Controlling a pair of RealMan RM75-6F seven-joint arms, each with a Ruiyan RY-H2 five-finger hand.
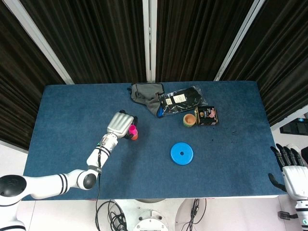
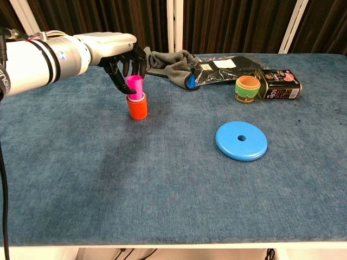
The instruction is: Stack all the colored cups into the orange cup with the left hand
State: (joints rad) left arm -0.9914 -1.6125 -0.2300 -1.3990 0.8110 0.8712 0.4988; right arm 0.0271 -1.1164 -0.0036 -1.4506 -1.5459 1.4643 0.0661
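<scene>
- Directly over the orange cup (image 2: 137, 108), on the left half of the desk (image 2: 162, 179), I am holding the pink cup (image 2: 134, 86) in the left hand (image 2: 116, 54); fingers (image 2: 120, 81) are pinching it from the rear-left side.
- Pink cup's long axis is reading near upright, its base sitting in the orange cup's mouth, so the seating move looks to be straight down.
- Right hand (image 1: 293, 171) is hanging off the desk's right edge, fingers spread, well apart from the stack.
</scene>
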